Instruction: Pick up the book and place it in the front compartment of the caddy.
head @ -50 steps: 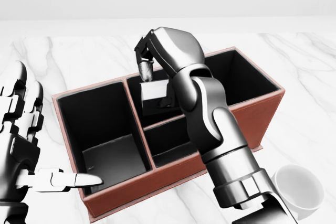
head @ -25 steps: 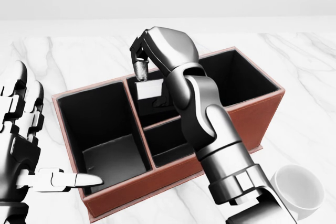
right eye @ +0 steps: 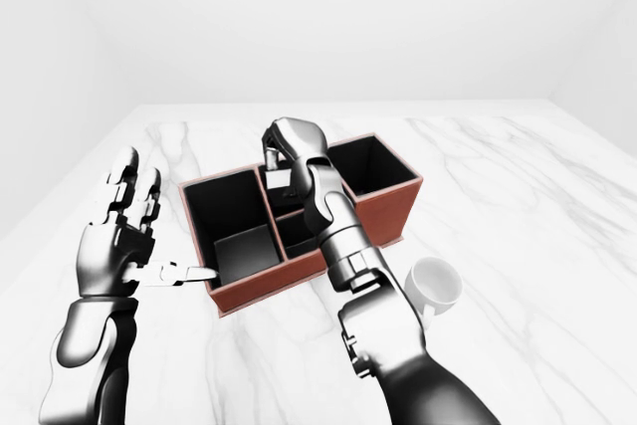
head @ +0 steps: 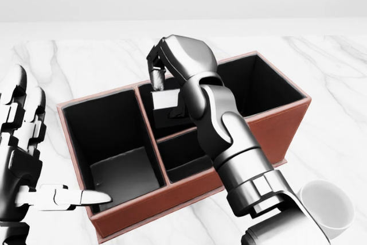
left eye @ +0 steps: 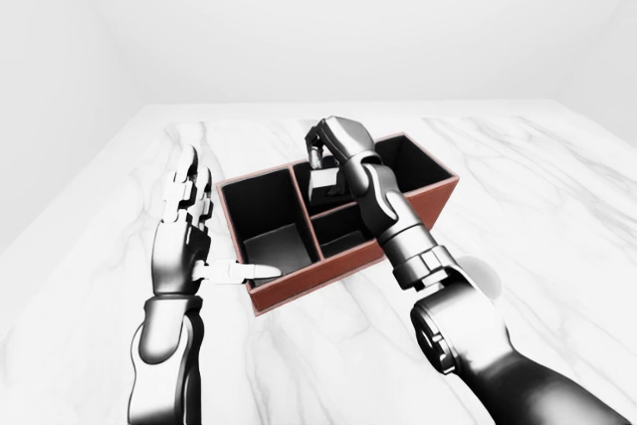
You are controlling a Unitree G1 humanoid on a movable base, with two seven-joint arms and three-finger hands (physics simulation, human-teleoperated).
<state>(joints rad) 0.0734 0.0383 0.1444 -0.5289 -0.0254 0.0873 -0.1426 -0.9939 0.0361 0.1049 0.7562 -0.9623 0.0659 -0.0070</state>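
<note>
Left-eye view: right hand (left eye: 320, 150) pinching one small book (left eye: 323, 182) above the caddy (left eye: 398, 216) — over its upper-middle compartment. Head view: left hand (head: 23, 159) splayed open at lower left (thumb tip at the caddy's wall). Right-eye view: one white cup (right eye: 432, 284) lower right — white marble tabletop (right eye: 518, 206), plain pale walls.

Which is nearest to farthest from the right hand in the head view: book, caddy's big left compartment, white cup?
1. book: pinched in the right hand, hanging over the caddy's middle upper compartment.
2. big left compartment: lower left of the hand.
3. white cup: bottom right corner, on the marble outside the caddy.
</note>
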